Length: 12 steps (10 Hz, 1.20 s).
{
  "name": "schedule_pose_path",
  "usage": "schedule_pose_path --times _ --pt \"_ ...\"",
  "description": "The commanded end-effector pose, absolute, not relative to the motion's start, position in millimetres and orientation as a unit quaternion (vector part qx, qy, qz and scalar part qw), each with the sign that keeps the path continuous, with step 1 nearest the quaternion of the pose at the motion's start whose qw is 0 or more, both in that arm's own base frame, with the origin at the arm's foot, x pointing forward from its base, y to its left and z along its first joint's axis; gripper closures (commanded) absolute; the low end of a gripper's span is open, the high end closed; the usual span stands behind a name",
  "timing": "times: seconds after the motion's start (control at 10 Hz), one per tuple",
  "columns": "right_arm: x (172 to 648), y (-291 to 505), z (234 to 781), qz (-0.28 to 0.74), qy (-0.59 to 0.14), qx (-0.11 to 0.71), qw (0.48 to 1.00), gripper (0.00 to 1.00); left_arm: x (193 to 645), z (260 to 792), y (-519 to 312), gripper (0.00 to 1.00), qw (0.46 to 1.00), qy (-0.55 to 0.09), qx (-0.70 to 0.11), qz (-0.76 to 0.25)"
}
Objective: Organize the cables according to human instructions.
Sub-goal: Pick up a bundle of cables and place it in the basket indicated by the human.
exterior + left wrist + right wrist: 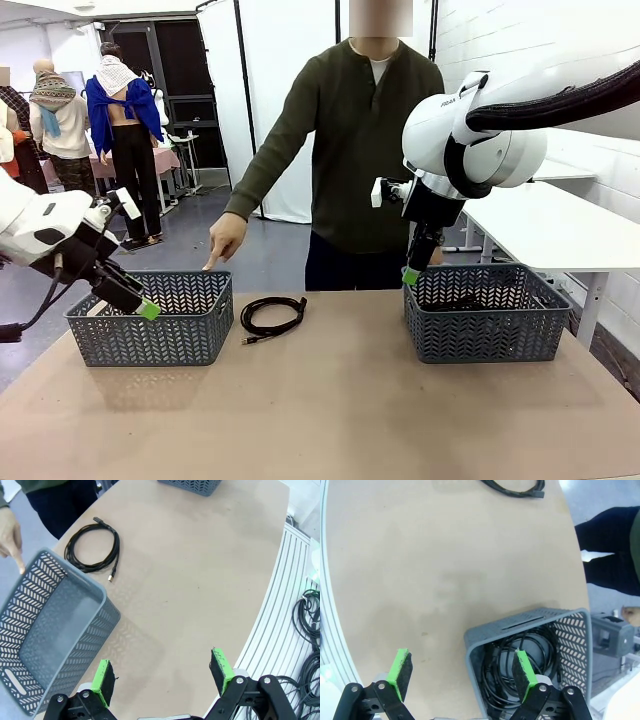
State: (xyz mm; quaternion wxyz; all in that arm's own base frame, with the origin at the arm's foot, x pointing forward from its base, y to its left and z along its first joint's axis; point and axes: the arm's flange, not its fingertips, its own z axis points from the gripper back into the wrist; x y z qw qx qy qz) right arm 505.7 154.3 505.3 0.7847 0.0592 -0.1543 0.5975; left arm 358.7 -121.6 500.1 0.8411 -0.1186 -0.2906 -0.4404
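- Cable [273, 316]: coiled loop on table [330, 410], just right of left basket [150, 318]; more cables [512, 672] lie in right basket [487, 312].
- Person's hand [226, 240] points w/ finger at left basket's far rim.
- Left hand [164, 677]: wide, empty, near left basket.
- Right hand [462, 672]: wide, empty, over right basket's edge.
- Risk: thin, floppy loop may slip or uncoil in pinch; misread pointing → wrong basket.

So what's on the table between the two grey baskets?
One coiled black cable lies on the bare table, close beside the left basket. From it across to the right basket the tabletop is bare. The front view shows this best.
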Motion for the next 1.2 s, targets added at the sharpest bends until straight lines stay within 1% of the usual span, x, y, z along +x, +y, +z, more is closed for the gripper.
schedule_pose_path --times 0.0,0.3,0.5,0.7,0.9,1.1 --pt "506.6 155.0 505.3 0.595 -0.155 0.058 0.787 0.00 379.6 509.1 -140.6 0.00 0.857 -0.247 -0.100 -0.441" --pt "506.6 155.0 505.3 0.595 -0.155 0.058 0.787 0.00 412.7 511.6 -185.3 0.00 0.875 -0.189 -0.081 -0.438" --pt "506.6 155.0 505.3 0.595 -0.155 0.058 0.787 0.00 439.8 506.7 -214.3 0.00 0.883 -0.164 -0.070 -0.433" --pt "506.6 155.0 505.3 0.595 -0.155 0.058 0.787 0.00 468.1 500.0 -232.3 0.00 0.901 -0.152 -0.083 -0.398" --pt "506.6 155.0 505.3 0.595 -0.155 0.058 0.787 0.00 492.5 492.5 -244.4 0.00 0.915 -0.144 -0.075 -0.368" --pt "506.6 155.0 505.3 0.595 -0.155 0.058 0.787 0.00 504.3 489.9 -251.0 0.00 0.922 -0.137 -0.076 -0.355"
